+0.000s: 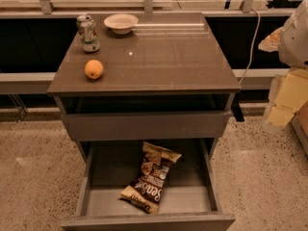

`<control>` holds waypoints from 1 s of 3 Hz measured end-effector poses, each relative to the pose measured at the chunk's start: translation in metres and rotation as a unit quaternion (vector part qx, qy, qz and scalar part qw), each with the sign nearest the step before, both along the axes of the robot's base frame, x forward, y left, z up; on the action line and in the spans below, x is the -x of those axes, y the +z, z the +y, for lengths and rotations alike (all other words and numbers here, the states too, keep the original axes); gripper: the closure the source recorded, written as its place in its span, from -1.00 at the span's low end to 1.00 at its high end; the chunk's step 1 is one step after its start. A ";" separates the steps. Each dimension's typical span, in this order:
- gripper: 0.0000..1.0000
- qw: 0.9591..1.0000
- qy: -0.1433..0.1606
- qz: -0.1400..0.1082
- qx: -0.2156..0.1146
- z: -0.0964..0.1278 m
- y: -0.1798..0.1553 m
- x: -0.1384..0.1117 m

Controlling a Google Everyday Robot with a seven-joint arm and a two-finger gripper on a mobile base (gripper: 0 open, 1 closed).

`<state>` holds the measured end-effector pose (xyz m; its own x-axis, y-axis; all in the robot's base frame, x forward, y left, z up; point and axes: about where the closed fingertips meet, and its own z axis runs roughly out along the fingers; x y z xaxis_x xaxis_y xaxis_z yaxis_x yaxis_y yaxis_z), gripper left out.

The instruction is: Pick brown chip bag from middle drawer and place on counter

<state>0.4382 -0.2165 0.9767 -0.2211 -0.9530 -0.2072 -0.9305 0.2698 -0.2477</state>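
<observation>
1 brown chip bag (150, 183) is lying flat on the floor of the middle drawer (84, 186), which is standing pulled out toward the near edge. The bag is sitting slanted, its near end close to the front panel and its far end pointing under the shallower drawer (144, 124) above. Nothing is touching it, so the picking step is, in my judgement, not yet begun. The gripper (283, 102) is hanging at the right edge of the scene, well apart from the cabinet and above the level of the counter (163, 57); I cannot tell whether it is open or closed. The next move is probably calling for a swing left and down into the drawer, clearing the upper drawer's front, then a grasp across the crinkly bag. On the counter, 1 soda can (89, 32), 1 bowl (121, 23) and 1 orange (94, 69) are sitting toward the far left.
</observation>
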 end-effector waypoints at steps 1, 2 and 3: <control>-1.00 1.000 0.000 -0.002 0.001 0.001 0.001 0.000; -1.00 0.999 0.046 -0.019 0.007 0.020 -0.017 -0.009; -1.00 0.990 0.139 -0.029 -0.007 0.055 -0.077 -0.018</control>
<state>0.4563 -0.1612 0.9001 0.0627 -0.9721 -0.2262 -0.9534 0.0087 -0.3015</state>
